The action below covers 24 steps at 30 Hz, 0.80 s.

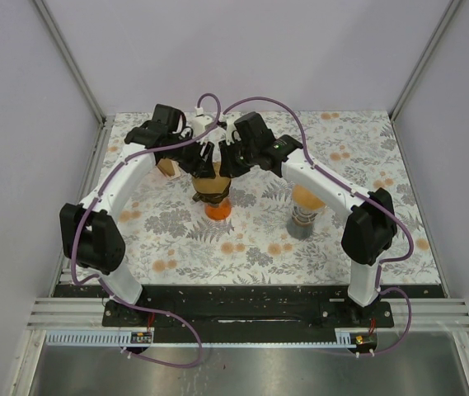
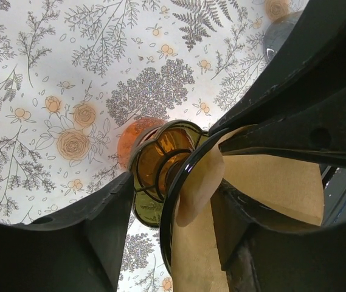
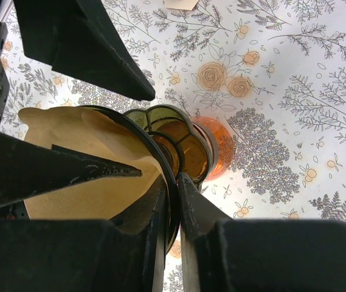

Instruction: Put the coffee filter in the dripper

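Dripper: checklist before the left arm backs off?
1. Filter inside the dripper: ok.
2. Filter flat against the cone: cannot tell; one flap curls at the rim.
3. Right gripper clamped on the dripper rim: ok.
4. Left gripper open: ok, jaws apart, straddling rim and paper.
5. Left fingers clear of the paper: cannot tell.
6. Dripper sitting on the orange base: ok.

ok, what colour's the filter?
The filter is plain tan-brown; right wrist view shows it best.
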{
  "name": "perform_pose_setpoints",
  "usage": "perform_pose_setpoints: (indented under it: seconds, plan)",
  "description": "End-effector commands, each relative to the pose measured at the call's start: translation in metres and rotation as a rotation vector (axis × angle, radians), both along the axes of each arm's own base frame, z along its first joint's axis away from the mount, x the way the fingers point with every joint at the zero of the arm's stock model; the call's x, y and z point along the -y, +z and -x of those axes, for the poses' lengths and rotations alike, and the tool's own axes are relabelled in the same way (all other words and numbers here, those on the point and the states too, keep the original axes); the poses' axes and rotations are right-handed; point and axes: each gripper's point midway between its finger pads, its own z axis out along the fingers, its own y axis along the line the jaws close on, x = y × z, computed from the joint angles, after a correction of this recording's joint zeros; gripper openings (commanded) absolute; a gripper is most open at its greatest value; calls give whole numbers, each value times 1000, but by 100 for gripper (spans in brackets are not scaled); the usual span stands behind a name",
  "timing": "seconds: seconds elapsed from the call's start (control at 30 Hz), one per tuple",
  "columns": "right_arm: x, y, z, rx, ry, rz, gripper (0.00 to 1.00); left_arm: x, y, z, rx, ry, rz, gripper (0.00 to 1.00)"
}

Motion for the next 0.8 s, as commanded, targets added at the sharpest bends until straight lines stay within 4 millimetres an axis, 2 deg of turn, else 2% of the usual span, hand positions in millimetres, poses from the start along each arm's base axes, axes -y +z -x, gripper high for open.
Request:
perform_pose_setpoints:
  seconds: [0.0,0.1,0.2,0.47,0.77]
  plan:
    - [-2,15,3,18,11,-17,14,0,43,-15,91,8,76,57]
    - [-1,16,2,20,8,-11,15,-8,54,-16,62,13,118,58]
    - [-1,17,2,22,9,-11,22,-14,60,-13,40,9,136,61]
    - [-5,28,2,31,25,-26,49,-30,39,-12,13,66,55,61]
    - [-6,47,-3,89,40,-35,62,-34,47,-9,29,87,55,60]
